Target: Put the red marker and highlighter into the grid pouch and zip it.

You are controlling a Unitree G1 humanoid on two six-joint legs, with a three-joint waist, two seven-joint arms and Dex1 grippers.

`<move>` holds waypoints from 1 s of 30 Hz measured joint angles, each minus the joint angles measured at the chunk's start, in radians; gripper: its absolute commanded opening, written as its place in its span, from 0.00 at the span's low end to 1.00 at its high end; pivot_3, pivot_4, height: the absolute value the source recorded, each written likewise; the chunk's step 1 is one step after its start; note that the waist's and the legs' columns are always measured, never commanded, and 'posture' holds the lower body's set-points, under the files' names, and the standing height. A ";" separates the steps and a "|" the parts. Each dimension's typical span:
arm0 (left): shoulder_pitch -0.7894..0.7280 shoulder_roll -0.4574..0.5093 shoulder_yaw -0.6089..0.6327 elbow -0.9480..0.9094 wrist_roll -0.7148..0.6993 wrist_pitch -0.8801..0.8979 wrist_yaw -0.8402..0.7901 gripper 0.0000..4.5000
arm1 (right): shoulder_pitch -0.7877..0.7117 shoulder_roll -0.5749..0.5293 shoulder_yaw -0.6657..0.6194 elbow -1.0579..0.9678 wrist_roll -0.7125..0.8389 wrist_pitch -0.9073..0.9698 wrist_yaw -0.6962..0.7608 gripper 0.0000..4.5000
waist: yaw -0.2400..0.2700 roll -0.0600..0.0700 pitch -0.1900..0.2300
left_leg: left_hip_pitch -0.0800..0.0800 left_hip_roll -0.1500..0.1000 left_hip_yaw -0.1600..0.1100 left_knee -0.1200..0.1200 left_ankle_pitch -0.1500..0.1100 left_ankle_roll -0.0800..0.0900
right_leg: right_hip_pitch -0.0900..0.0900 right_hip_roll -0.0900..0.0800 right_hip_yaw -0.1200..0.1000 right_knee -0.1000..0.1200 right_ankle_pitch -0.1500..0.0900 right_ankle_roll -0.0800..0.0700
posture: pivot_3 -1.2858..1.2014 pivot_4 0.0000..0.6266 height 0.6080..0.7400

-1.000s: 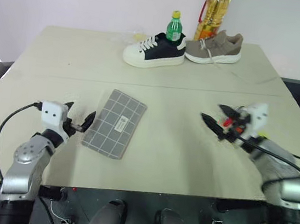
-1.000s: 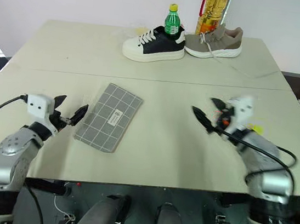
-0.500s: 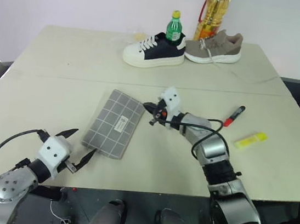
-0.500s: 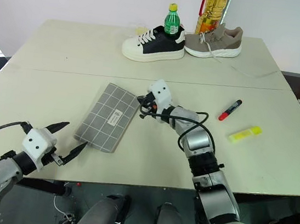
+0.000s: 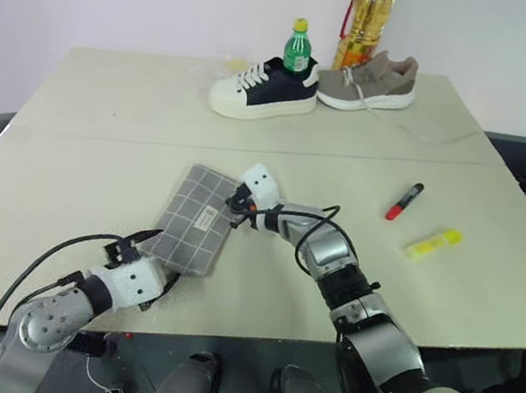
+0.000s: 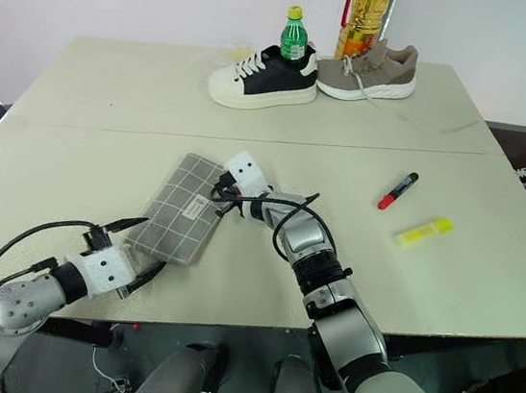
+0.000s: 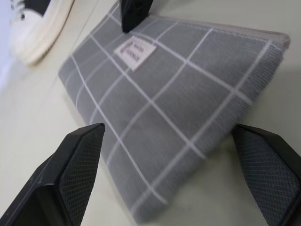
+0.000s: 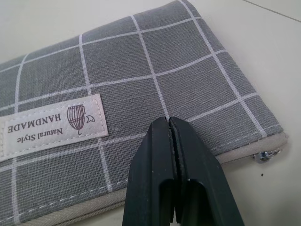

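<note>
Your grid pouch (image 5: 195,223) lies flat on the desk (image 5: 108,118), a little left of centre, long axis running from about 1 o'clock down to 7 o'clock, its white label (image 8: 49,125) facing up. Your right hand (image 5: 236,205) sits at the pouch's right-hand long edge near the far corner, its two black fingers pressed together with nothing between them; in the right wrist view the closed tips rest over the grey fabric just inside the zipper seam, and a small metal zipper end (image 8: 261,156) shows at the corner. I cannot tell whether the tips press on the fabric or only hover over it.

Your left hand (image 5: 143,260) is at the pouch's near end, at about 7 o'clock from it, fingers spread wide and empty; the left wrist view shows one finger to either side of the pouch's near corner, neither touching it.

The red marker (image 5: 404,201) lies bare on the desk at roughly 3 o'clock from the pouch, well apart from it, and the highlighter (image 5: 432,244) lies just beyond and nearer you, beside the marker but not touching.

At the far edge, about 12 o'clock, stand a white and navy sneaker (image 5: 261,90), a taupe sneaker (image 5: 371,79), a green bottle (image 5: 298,46) and a yellow oil bottle (image 5: 364,21). All are well clear of both hands.
</note>
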 measured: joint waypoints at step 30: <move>-0.138 -0.092 -0.057 0.130 0.014 -0.085 0.099 0.01 | 0.059 0.016 -0.044 -0.124 0.008 -0.011 -0.009 0.00 | -0.004 0.001 0.000 | 0.000 0.000 0.001 0.000 0.000 0.000 | -0.001 0.001 0.001 0.001 0.001 0.001 | 0.52 0.24 1.00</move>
